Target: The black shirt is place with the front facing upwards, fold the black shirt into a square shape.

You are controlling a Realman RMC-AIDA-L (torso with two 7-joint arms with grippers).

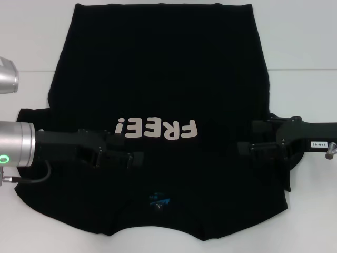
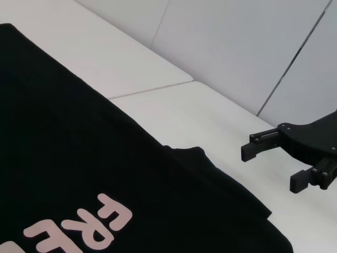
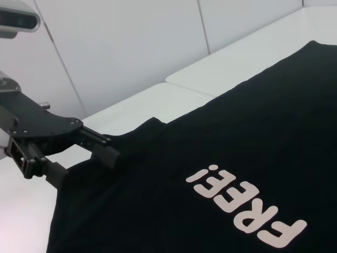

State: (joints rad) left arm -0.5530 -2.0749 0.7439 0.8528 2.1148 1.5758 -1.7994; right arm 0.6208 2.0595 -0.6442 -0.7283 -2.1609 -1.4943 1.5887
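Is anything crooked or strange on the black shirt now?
Nothing is damaged or spilled. The large black cloth T-shirt lies mostly flat on the white table, "FREE!" facing up. Its sleeves stick out unevenly near the open left claw and open right claw.

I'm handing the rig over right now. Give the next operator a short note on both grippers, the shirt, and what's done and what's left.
Left gripper: open, above the black shirt below the lettering.
Right gripper: open, over the shirt's right side.
Shirt: flat on the white table, front up, collar toward the robot; both sleeves stick out at the sides.
Done: no body fold is visible.
Left: folding the shirt into a square.
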